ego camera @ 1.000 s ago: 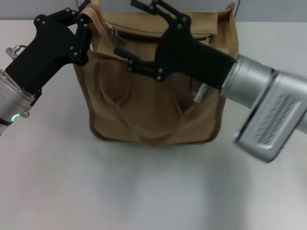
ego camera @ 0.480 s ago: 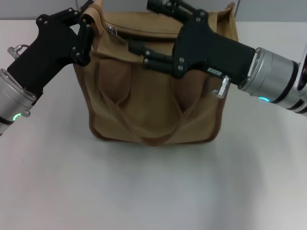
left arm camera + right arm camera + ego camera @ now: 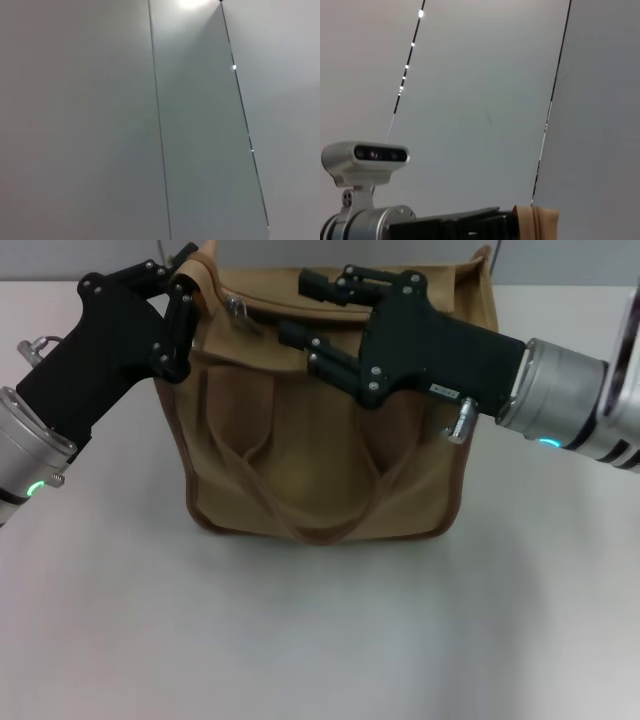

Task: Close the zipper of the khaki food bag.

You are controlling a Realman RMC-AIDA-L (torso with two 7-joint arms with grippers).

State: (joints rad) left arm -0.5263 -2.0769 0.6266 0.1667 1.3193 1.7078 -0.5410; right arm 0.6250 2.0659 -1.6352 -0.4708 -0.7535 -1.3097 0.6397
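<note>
Meanwhile right gripper (image 3: 300, 312) hovers over khaki food bag (image 3: 320, 455), hiding zipper (image 3: 237, 310).

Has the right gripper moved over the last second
Yes. The right gripper has turned at the bag's top; the left gripper stays put.

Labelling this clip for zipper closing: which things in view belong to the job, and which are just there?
Job:
- boxy tan canvas bag
- khaki zipper with silver pull tab
- left gripper, at the bag's left top corner
- right gripper, jaws open over the bag top

Just there:
- white table
</note>
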